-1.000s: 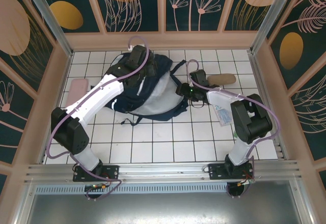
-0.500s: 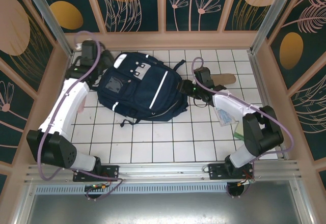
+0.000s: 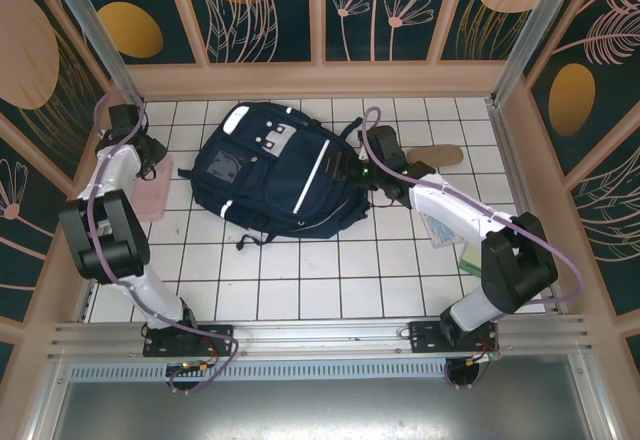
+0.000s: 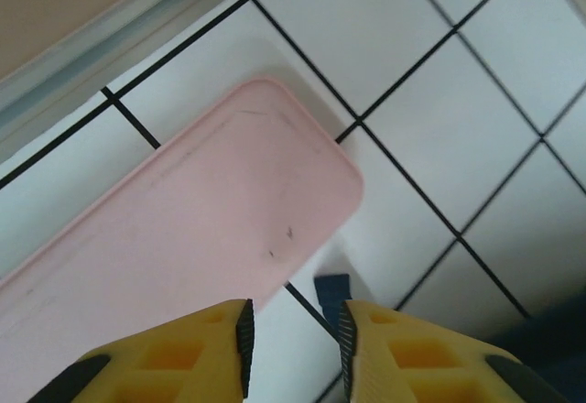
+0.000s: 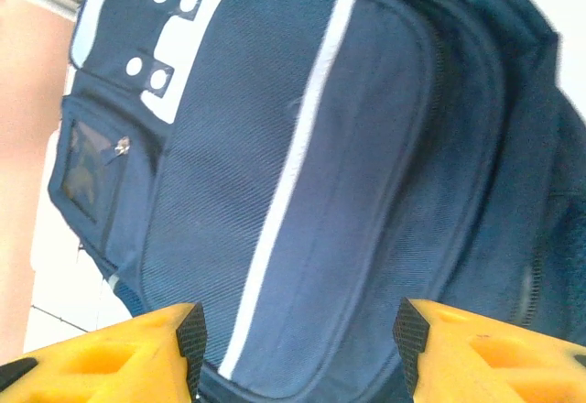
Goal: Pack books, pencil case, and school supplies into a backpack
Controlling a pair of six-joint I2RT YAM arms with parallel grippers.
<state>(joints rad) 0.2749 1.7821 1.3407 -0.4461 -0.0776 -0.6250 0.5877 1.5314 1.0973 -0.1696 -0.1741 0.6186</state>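
The navy backpack (image 3: 270,172) lies flat in the middle of the tiled floor, front pocket and white stripes up. My right gripper (image 3: 347,171) hangs over its right side. In the right wrist view its jaws stand wide open (image 5: 298,348) above the backpack's striped front panel (image 5: 302,174), with nothing between them. My left gripper (image 3: 150,153) is at the far left, over the flat pink case (image 3: 152,198). In the left wrist view it is open (image 4: 293,348) just off the rounded corner of the pink case (image 4: 183,229). The tan pouch (image 3: 437,154) lies right of the backpack.
Books (image 3: 438,226) and a slim green item (image 3: 469,256) lie partly under the right arm near the right wall. A dark strap end (image 4: 333,288) lies on the tile beside the pink case. The left wall rail (image 4: 101,41) runs close behind the case.
The left arm has left the backpack and swung to the far left over the pink case. The backpack now lies flat. The right gripper has moved left onto the backpack's right side.
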